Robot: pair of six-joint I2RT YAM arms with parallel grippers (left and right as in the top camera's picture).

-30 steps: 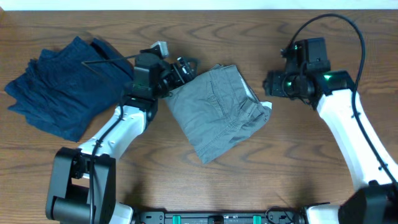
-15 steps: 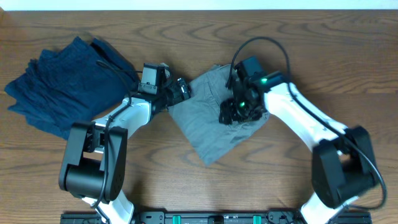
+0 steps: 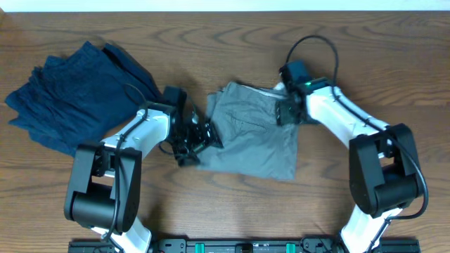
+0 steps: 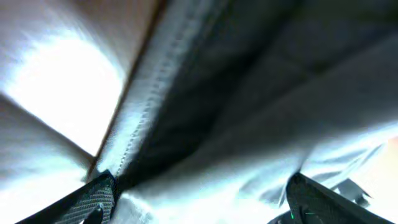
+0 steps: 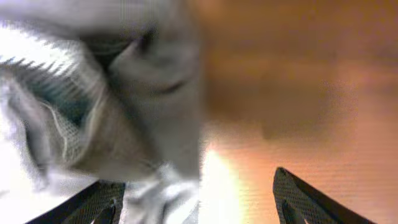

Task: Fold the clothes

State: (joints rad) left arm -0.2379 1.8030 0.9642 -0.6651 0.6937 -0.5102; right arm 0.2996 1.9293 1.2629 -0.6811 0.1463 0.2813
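The light grey shorts (image 3: 256,137) lie flattened on the wooden table (image 3: 211,42) at the middle, one straight edge toward the front. My left gripper (image 3: 202,137) sits at the shorts' lower left edge. In the left wrist view its fingers (image 4: 93,199) stand wide apart, with a stitched grey hem (image 4: 205,143) filling the space between them. My right gripper (image 3: 285,112) is at the shorts' upper right corner. In the right wrist view it (image 5: 202,202) is open, with bunched grey cloth (image 5: 112,118) against its left finger (image 5: 102,202) and bare wood to the right.
A dark navy garment (image 3: 70,95) lies crumpled at the far left of the table. Both arm bases stand at the table's front edge. A white strip runs along the table's far edge (image 3: 225,5).
The shorts have gone from a tilted diamond to a squarer, flatter lie. My left gripper has moved forward to their lower left edge. My right gripper has moved from their middle to the upper right corner.
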